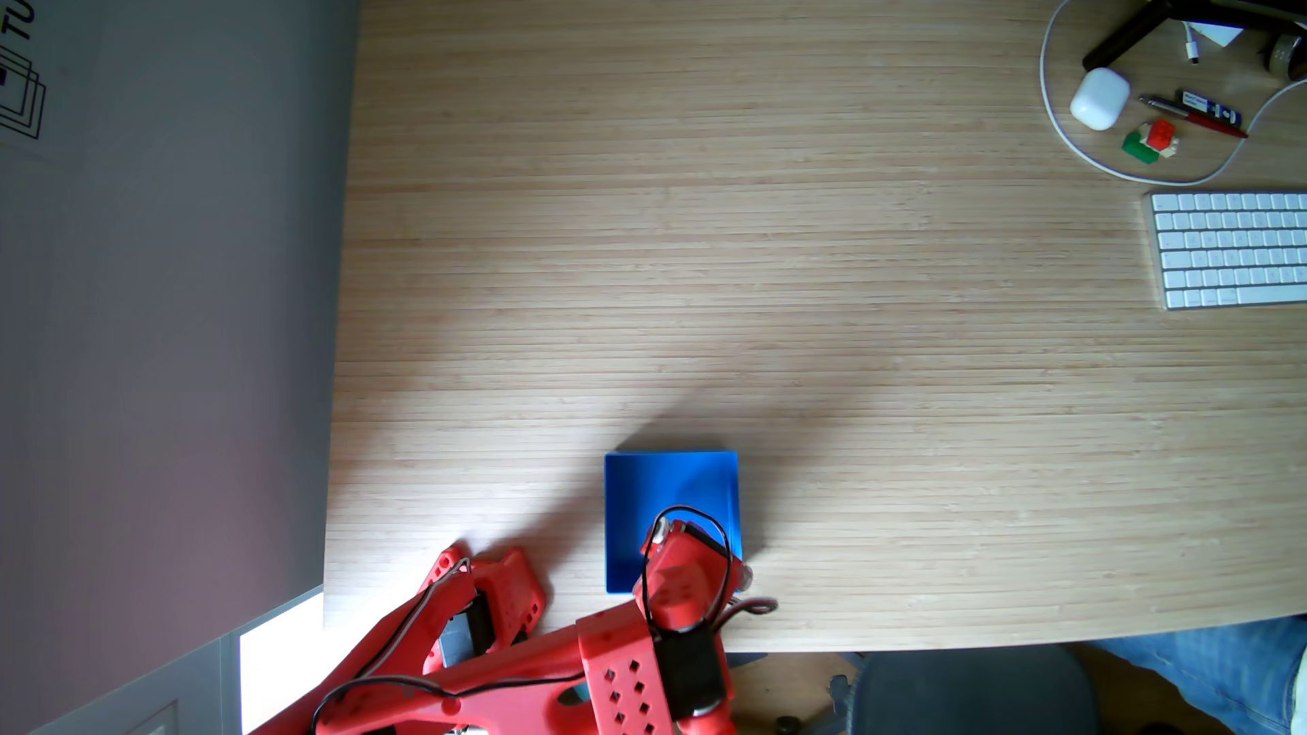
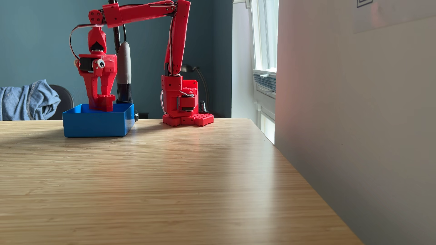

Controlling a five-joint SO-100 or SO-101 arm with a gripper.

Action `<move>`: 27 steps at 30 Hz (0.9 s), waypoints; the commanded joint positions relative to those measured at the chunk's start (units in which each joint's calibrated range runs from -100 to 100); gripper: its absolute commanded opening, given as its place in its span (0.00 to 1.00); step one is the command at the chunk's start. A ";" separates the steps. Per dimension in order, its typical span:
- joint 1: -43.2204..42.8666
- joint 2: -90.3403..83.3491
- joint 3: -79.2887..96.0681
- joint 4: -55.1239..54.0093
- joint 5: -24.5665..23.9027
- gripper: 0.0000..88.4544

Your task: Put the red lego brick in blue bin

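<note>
Red lego brick (image 2: 105,101) sits pinched in the claw (image 2: 100,103), hanging w/ its lower part dipping below the rim of the blue bin (image 2: 94,124), over the bin's interior; whether it touches the bin floor can't be told. In the side-on fixed view the brick shows studs along its top edge and sticks out a bit to the right of the fingers (image 2: 92,94). Claw is closed on the brick, pointing straight down, a googly eye (image 2: 101,63) stuck on its body. In the top-down fixed view the claw (image 1: 689,565) covers the bin's (image 1: 665,487) lower right part, brick hidden beneath it; rest of the bin interior shows bare blue. Bin rests on the table (image 2: 165,176), near the edge closest to the arm base (image 2: 186,117), which stands just to the right of the bin in the side-on view. Arm folds up from the base and across, then drops down over the bin. Far corner of the table in the top-down view, well apart from the bin: a small red-green-white lego cluster (image 1: 1151,141), white earbud case (image 1: 1098,97), pen (image 1: 1192,116), white cable (image 1: 1054,127), and a white keyboard (image 1: 1230,247). A denim sleeve (image 2: 28,100) shows behind the table at left in the side-on view.
</note>
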 commanded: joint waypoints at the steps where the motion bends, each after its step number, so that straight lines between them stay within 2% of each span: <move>1: 0.43 -3.88 2.00 -2.74 0.24 0.00; 16: -1.66 -3.96 8.90 -6.15 0.24 0.01; 25: -1.44 -3.96 8.81 -6.07 0.24 0.17; 27: -1.30 -3.96 8.53 -5.99 0.39 0.24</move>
